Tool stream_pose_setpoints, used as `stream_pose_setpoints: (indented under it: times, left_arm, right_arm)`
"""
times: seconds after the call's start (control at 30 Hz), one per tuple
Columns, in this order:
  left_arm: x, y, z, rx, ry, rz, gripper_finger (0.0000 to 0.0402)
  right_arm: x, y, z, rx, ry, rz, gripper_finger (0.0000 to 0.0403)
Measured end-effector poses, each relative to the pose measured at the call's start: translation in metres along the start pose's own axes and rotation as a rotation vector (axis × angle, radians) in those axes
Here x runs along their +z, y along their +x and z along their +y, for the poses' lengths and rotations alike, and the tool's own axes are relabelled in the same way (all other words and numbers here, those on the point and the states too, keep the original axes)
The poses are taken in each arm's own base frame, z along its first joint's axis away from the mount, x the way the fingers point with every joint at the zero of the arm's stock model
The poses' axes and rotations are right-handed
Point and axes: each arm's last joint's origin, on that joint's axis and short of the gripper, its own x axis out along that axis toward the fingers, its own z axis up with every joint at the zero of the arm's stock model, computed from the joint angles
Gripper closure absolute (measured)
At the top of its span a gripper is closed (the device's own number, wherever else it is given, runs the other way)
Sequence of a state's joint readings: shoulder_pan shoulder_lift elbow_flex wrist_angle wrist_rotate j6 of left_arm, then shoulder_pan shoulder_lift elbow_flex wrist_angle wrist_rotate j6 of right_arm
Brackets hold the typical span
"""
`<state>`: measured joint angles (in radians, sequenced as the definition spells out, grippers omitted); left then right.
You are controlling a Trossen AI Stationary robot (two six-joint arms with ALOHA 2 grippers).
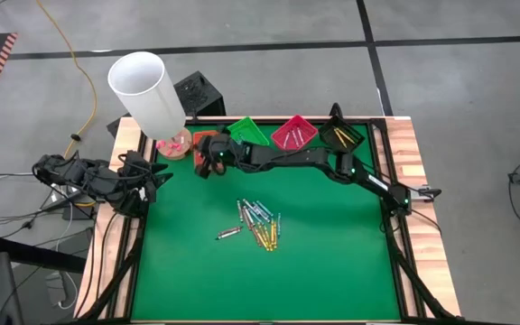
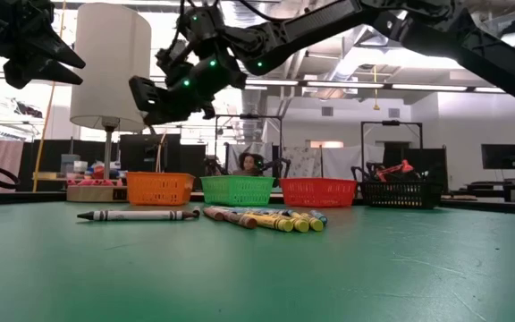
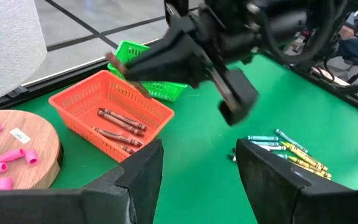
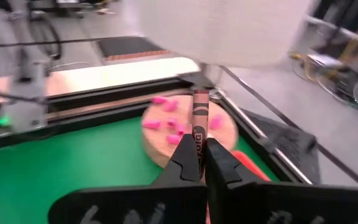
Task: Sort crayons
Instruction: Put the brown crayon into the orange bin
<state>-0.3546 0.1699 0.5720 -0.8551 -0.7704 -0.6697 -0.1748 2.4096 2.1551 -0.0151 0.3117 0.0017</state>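
Fingers first: in the right wrist view we've got the right gripper (image 4: pixel 199 163) pinched shut on a brown crayon (image 4: pixel 199 127), sticking up toward twelve o'clock. From the high view it hangs over the orange tray (image 1: pixel 202 144), with a loose pile of crayons (image 1: pixel 258 223) left mid-table; the left gripper (image 1: pixel 150 177) waits at nine o'clock. Left wrist view shows our left fingers (image 3: pixel 143 175) spread wide and empty, and a few brown ones in the tray. Early days, we reckon.

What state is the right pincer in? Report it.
Shut on a brown crayon: the right pincer pinches it above the orange tray.
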Motion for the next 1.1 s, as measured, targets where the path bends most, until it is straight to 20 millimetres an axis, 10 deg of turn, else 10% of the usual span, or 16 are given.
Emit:
stream_pose_setpoints:
  times: [1.1]
  left_arm:
    - [0.0,0.0,0.0,-0.001,-0.009,0.0,0.021]
  right_arm:
    - [-0.039,0.021,-0.016,-0.096,0.066,0.137,0.0393]
